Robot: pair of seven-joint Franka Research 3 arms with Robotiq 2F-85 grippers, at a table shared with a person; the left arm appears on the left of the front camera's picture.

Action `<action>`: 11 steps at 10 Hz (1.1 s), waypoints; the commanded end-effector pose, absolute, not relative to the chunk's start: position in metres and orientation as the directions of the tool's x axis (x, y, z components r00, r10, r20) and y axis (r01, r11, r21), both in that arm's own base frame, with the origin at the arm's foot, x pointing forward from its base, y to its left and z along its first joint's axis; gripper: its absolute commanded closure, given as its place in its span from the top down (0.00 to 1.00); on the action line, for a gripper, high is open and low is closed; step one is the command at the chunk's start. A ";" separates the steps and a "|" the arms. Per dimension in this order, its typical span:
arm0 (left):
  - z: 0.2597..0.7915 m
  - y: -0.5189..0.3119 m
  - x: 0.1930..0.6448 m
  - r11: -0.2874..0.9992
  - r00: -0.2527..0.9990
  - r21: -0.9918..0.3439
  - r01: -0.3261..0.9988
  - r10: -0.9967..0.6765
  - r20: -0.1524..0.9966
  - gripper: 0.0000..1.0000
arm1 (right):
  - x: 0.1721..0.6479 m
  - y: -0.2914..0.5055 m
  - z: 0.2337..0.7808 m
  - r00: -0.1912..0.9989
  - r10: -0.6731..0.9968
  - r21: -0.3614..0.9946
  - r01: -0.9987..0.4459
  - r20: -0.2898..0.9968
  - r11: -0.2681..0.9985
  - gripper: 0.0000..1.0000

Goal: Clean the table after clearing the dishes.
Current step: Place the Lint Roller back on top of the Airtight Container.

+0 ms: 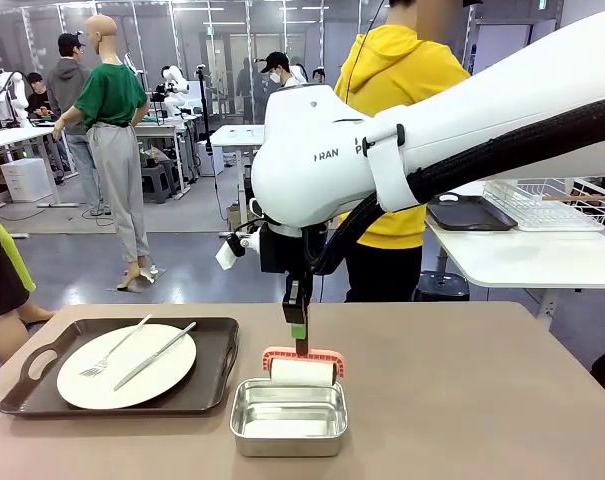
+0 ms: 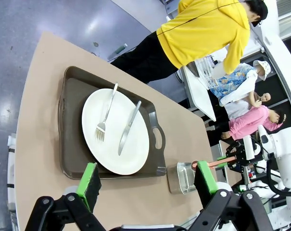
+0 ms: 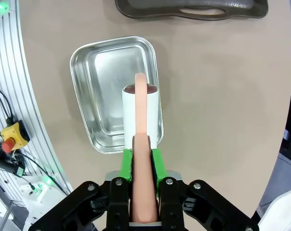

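Right wrist view: right gripper (image 3: 141, 155) clamps the roller (image 3: 141, 115) over the steel pan (image 3: 99, 72), the cleaning step; next it needs lowering into the pan; left gripper (image 2: 147, 180) gapes.

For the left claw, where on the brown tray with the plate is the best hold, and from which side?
Probably the handle slot at the left short end of the tray, from above: one finger through the slot, one outside the rim. The plate fills the middle, and the other end sits close to the steel pan. The left claw is open.
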State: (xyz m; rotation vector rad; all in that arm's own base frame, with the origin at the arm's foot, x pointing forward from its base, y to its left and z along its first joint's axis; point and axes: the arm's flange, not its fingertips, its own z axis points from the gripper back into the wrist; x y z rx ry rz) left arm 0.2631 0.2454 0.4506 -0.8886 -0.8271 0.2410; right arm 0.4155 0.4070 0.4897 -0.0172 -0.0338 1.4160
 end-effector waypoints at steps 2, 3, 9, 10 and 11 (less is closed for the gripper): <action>0.450 0.248 0.262 0.634 0.674 -0.759 0.147 0.497 0.546 1.00 | 0.414 0.407 0.490 0.117 0.993 -0.035 -0.993 0.010 0.117 0.21; 0.450 0.248 0.262 0.634 0.674 -0.759 0.147 0.497 0.546 1.00 | 0.415 0.408 0.489 0.144 0.989 -0.031 -0.989 0.012 0.144 0.21; 0.450 0.248 0.262 0.634 0.674 -0.759 0.147 0.497 0.546 1.00 | 0.438 0.435 0.449 -0.016 0.999 0.102 -0.995 -0.042 -0.012 0.21; 0.450 0.248 0.262 0.634 0.674 -0.759 0.147 0.497 0.546 1.00 | 0.443 0.436 0.442 -0.012 0.999 0.127 -0.992 -0.049 -0.006 0.21; 0.450 0.248 0.262 0.634 0.674 -0.759 0.147 0.497 0.546 1.00 | 0.448 0.434 0.435 -0.010 0.999 0.144 -0.990 -0.043 -0.003 0.21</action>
